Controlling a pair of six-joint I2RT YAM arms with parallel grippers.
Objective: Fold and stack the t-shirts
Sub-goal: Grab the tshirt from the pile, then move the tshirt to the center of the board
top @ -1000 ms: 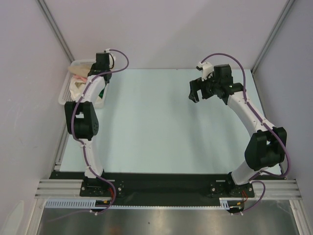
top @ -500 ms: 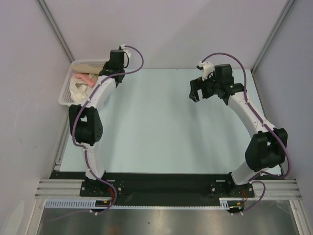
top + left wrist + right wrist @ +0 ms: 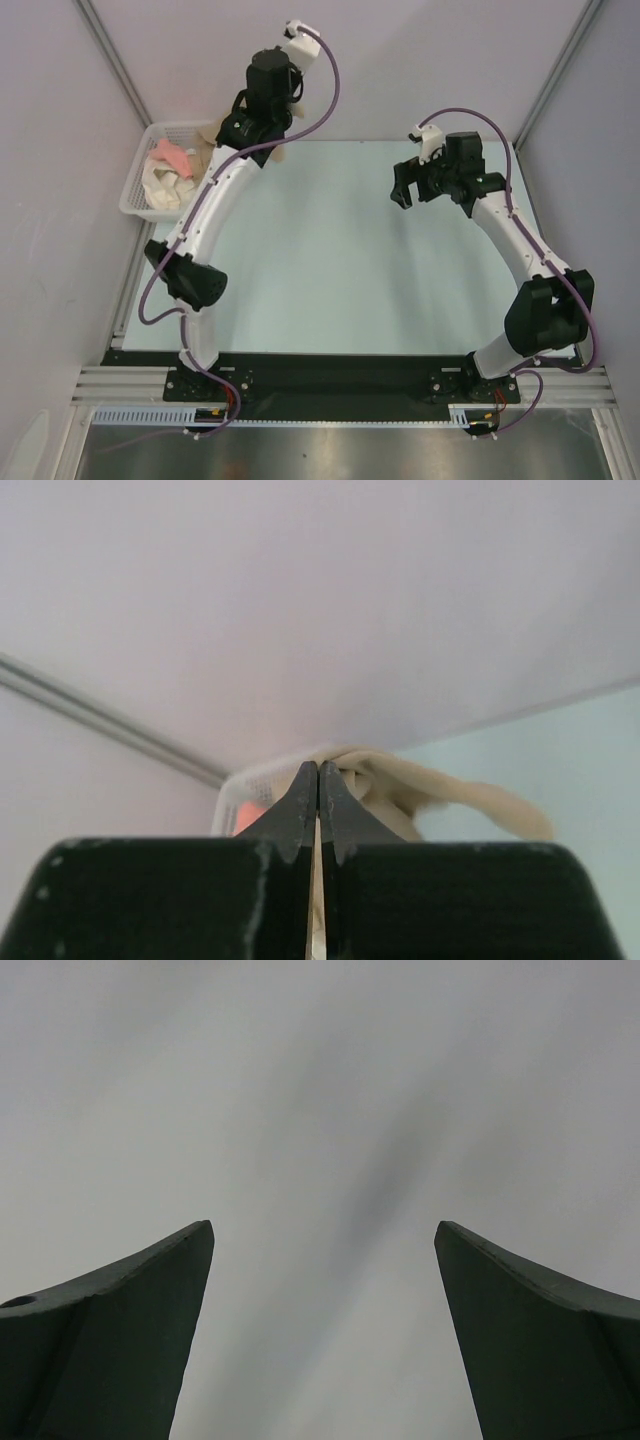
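Note:
My left gripper [image 3: 262, 112] is raised over the table's back edge, just right of the basket. It is shut on the tan cloth [image 3: 211, 131], which trails down from the jaws to the basket's far corner. In the left wrist view the shut fingertips [image 3: 318, 770] pinch the tan cloth [image 3: 450, 795], which hangs off to the right. A salmon-pink shirt [image 3: 170, 155] and a cream-white shirt [image 3: 160, 182] lie in the basket. My right gripper [image 3: 402, 192] is open and empty above the table's right half. Its fingers [image 3: 160, 1290] frame only bare surface.
The white mesh basket [image 3: 134, 190] stands at the back left corner against the left wall; its rim also shows in the left wrist view [image 3: 250, 780]. The pale table [image 3: 330, 260] is enclosed by walls at the back and on both sides.
My left arm has lifted and swung right from over the basket, pulling the tan cloth up and out with it. The right arm has shifted only slightly.

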